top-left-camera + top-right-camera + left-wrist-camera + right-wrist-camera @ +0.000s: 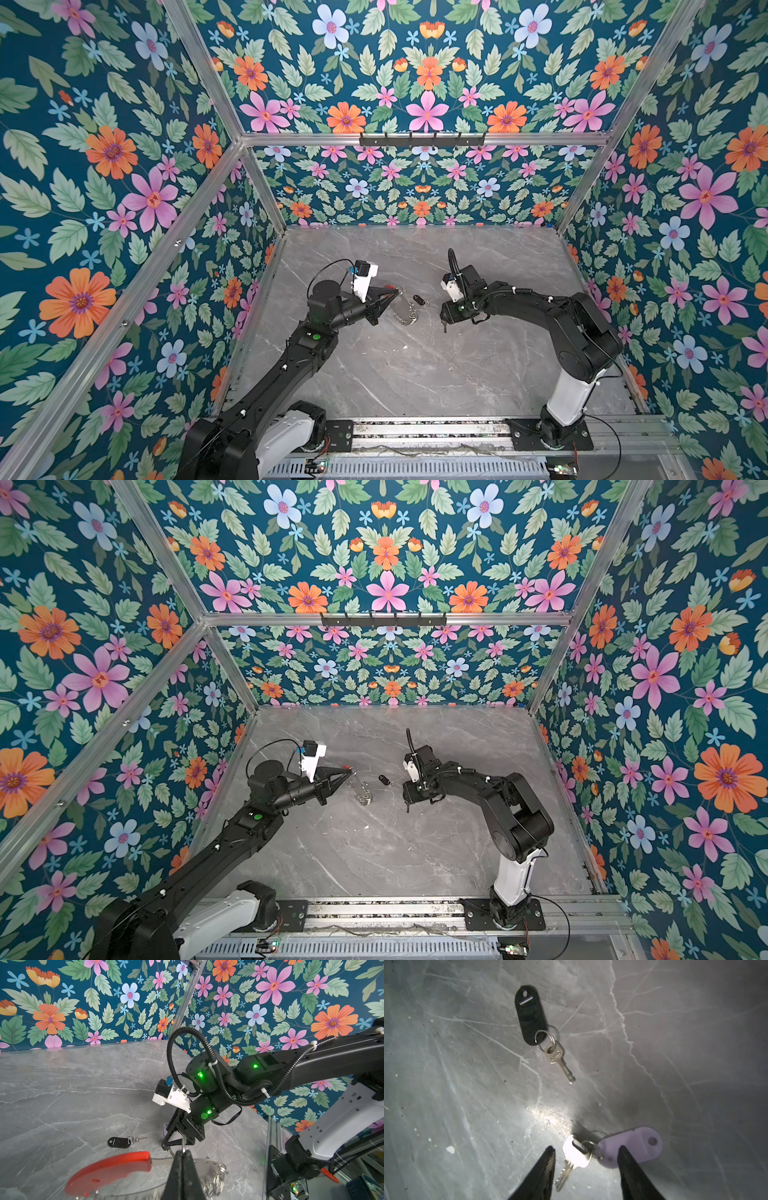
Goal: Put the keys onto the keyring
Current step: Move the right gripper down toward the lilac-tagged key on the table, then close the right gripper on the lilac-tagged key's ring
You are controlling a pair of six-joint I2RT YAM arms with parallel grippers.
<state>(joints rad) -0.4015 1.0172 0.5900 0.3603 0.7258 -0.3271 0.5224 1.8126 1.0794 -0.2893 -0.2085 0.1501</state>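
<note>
In both top views the black tag (419, 300) (384, 780) lies flat on the grey worktop (415, 374). Its long axis runs across the view, with the ring end turned toward the right end effector (444, 324). The keyring (405, 313) is just beside the black tag's other end and held at the tip of the left end effector (395, 294). I cannot tell whether its silver rings rest on the worktop.

In the left wrist view the left end effector (182, 1155) is pressed shut on the keyring's thin wire, between the red section (112, 1172) and the bunch of silver rings (216, 1178). Beyond it, the black tag's small key (141, 1138) trails from the end away from the keyring.

In the right wrist view the right end effector (586, 1148) stands about half apart with nothing held. It straddles the key (576, 1157) of the lilac tag (633, 1150). The lilac tag lies flat near the black tag (530, 1016), with its long axis roughly crosswise to the black tag's. Whether a finger touches the lilac tag cannot be told.
</note>
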